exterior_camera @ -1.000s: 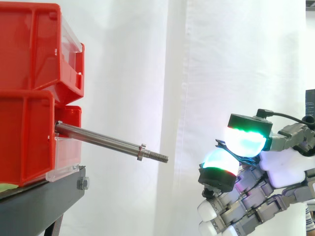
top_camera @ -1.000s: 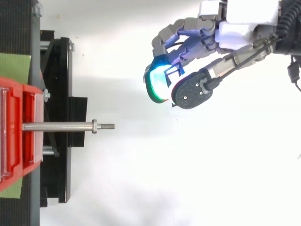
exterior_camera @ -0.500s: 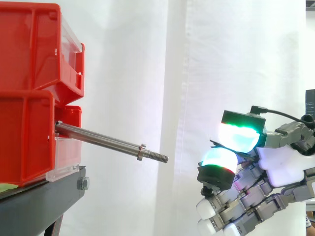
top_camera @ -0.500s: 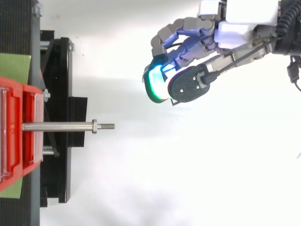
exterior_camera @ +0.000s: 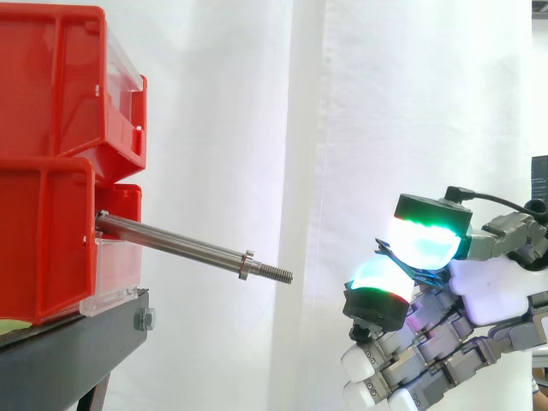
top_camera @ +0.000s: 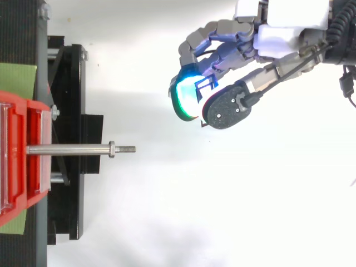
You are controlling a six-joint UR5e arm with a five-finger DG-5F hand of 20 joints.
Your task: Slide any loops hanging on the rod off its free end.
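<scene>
Steel rod (exterior_camera: pixel 171 242): juts from the red bins (exterior_camera: pixel 51 171) at the stand's (exterior_camera: pixel 68 351) edge, its threaded free end bare. Blue loop (exterior_camera: pixel 385 252): off the rod, pinched between green-glowing pads (exterior_camera: pixel 428 244) of the robot hand (top_camera: pixel 278 41). The robot hand sits well apart from the rod's tip, beyond it and off to one side.

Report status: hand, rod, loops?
Hand clear of the free end, pinching blue loop between pads. Rod bare, no loops hanging. Nothing between them.
</scene>
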